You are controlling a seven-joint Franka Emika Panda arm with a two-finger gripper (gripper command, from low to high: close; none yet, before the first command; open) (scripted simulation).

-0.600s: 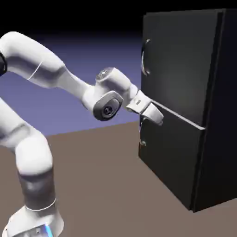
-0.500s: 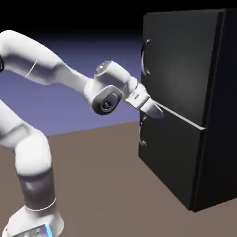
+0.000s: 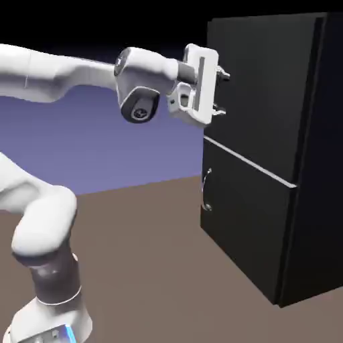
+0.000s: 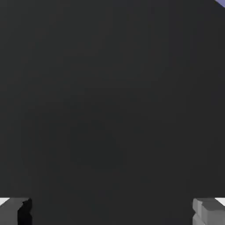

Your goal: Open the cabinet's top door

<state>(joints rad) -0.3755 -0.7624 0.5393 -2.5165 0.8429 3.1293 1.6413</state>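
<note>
The tall black cabinet (image 3: 320,174) stands at the exterior view's right. Its top door (image 3: 268,87) is the larger panel above a pale seam (image 3: 249,163) and looks flush with the front. My gripper (image 3: 222,94) is level with that door's left edge, right at the panel, open, one fingertip (image 3: 225,75) above the other. The white hand covers the place of the top door's grey handle, so the handle is hidden. In the hand view the flat black door (image 4: 110,101) fills the picture, and the two grey fingertips (image 4: 210,212) stand far apart with nothing between them.
The shorter lower door (image 3: 244,228) carries its own curved grey handle (image 3: 206,189) below the seam. The brown floor (image 3: 154,268) stretches in front of the cabinet. My white arm (image 3: 60,74) spans the exterior view's left.
The hand has risen from the seam and lower handle to the top door's left edge and turned square to the panel. The doors have not moved.
</note>
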